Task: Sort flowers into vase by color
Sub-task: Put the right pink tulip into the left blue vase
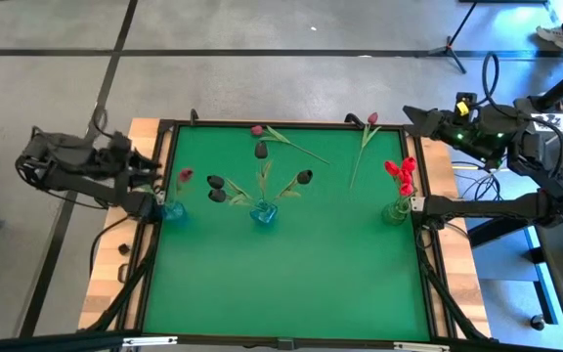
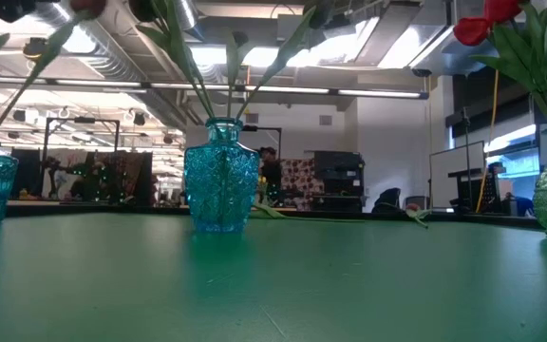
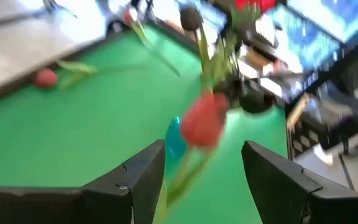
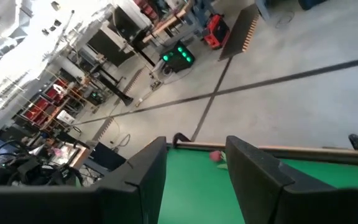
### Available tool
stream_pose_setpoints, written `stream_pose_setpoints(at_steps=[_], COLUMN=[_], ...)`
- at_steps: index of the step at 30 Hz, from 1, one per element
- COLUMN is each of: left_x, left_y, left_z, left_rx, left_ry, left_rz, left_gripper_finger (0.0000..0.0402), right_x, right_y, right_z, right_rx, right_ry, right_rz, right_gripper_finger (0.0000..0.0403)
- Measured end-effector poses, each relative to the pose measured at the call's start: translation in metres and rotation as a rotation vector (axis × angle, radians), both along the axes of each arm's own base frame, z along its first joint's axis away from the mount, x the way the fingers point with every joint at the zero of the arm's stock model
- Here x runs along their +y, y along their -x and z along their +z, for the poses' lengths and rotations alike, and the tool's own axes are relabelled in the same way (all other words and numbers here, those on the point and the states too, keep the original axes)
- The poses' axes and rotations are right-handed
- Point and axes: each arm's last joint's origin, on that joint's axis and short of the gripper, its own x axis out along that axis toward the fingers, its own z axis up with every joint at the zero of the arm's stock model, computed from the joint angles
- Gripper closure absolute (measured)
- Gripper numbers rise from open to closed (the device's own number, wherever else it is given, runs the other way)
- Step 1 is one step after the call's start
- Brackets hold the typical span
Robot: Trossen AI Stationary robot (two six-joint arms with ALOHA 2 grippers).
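Seen from above, the left arm lies folded at the green table's (image 1: 291, 284) nine o'clock edge, its gripper (image 3: 204, 180) half open just beside the left vase (image 1: 174, 209), which holds one maroon tulip (image 1: 185, 176). The right arm is drawn back at two o'clock, gripper (image 4: 194, 171) parted and empty. Dark tulips (image 1: 217, 182) fill the middle vase (image 1: 264, 213); red tulips (image 1: 400, 171) stand at three o'clock. Two loose tulips (image 1: 257, 130) lie at twelve.
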Motion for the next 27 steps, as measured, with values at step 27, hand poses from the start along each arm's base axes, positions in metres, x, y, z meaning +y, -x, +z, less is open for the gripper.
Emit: stream_pose_setpoints(at_steps=[27], left_x=[0.015], left_y=[0.01], left_z=[0.053], left_rx=[-0.466], left_ry=[-0.077], left_rz=[0.547], left_gripper_finger=[0.0193], right_x=[-0.056], right_y=[-0.11], right_z=[-0.023], right_rx=[0.323], right_ry=[0.219], right_rz=[-0.108], right_gripper_finger=[0.0238])
